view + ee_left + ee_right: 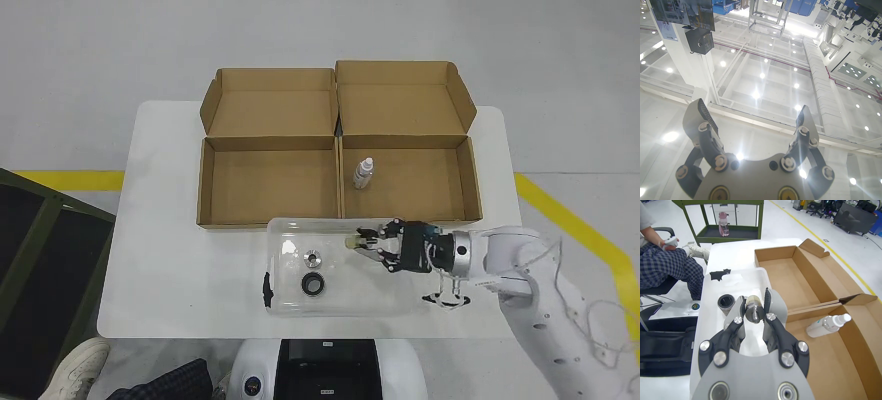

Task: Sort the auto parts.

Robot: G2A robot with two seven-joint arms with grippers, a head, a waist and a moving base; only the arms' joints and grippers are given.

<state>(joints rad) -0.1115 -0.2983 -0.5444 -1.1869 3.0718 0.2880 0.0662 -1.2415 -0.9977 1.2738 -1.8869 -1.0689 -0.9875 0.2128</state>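
I find the right gripper (754, 296) closed on a threaded metal fitting (753, 311), one pad on each side, over the right end of the clear tray (290, 305); the fitting is clear of the tray floor. A black sleeve (726, 302) stands in the tray to the left of the gripper; near it lies a smaller piece (313, 258), possibly a washer. Behind the tray two open cardboard boxes sit side by side on the table (165, 250); the left box (268, 188) is bare; the right box (425, 188) holds a white bottle (826, 324) lying near the shared wall. The left gripper (752, 105) points at the ceiling, fingers spread wide, holding nothing.
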